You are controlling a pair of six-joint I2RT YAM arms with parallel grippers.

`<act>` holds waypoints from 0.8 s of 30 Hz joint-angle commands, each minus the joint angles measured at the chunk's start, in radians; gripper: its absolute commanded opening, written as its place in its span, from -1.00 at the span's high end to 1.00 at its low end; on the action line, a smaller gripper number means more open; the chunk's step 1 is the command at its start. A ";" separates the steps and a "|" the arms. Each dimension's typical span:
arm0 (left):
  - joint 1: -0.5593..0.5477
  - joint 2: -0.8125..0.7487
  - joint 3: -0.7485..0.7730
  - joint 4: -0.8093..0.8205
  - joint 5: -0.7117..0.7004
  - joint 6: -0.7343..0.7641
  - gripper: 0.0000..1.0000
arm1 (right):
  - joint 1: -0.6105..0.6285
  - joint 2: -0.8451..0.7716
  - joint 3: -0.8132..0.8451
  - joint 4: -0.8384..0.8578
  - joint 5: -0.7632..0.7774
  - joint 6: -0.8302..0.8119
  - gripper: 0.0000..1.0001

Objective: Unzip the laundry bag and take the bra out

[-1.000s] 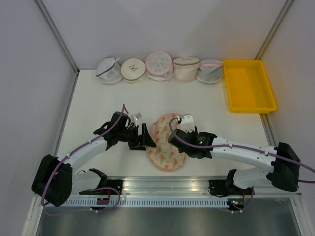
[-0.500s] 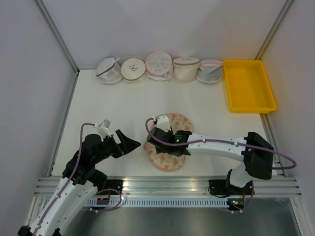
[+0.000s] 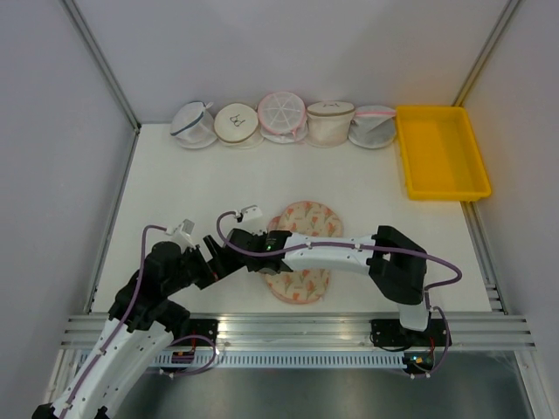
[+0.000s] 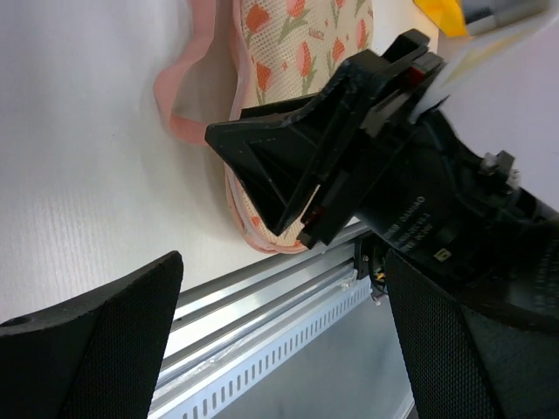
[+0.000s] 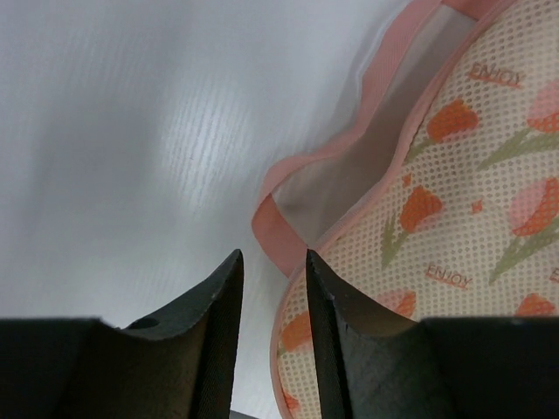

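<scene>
Laundry bag: the tulip-print laundry bag (image 3: 304, 253) lies flat on the white table (image 3: 192, 183), toward 6 o'clock from the centre in the top view. Its pink loop (image 5: 269, 229) sticks out at the bag's 9 o'clock end.
Bra: not visible in any view. Judged to be inside the bag, so the unzipping looks not yet done.
Why the right gripper is there: the right gripper (image 5: 272, 255) hovers just short of the loop, probably looking for the zip pull at that end. The pull itself cannot be made out.
Right fingers: a narrow gap apart with nothing between them, only bare table and the bag's edge showing through.
Right arm pose: rises from its base at 5 o'clock with the elbow lifted. The forearm stretches low across the bag toward 9 o'clock.
Why the left gripper is there: the left gripper (image 4: 284, 257) faces the right one head-on, likely ready to pin or take the loop.
Left fingers: spread wide and empty, framing the right gripper's fingers.
Left arm pose: folded close above its base at 7 o'clock, with the forearm pointing toward 1 o'clock.
Background: 5 round pouches (image 3: 281, 116) sit in a row at 12 o'clock and a yellow tray (image 3: 441, 153) at 2 o'clock, all well apart from the bag.
</scene>
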 commanded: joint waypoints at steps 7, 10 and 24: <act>0.000 -0.006 -0.013 -0.008 -0.006 -0.028 -0.99 | 0.011 0.025 0.023 -0.131 0.129 0.085 0.21; 0.000 0.002 -0.017 -0.007 -0.006 -0.027 -0.99 | 0.016 0.025 0.014 -0.134 0.135 0.083 0.20; 0.000 0.003 -0.036 -0.002 0.002 -0.034 -0.99 | 0.020 -0.019 -0.035 -0.127 0.152 0.089 0.99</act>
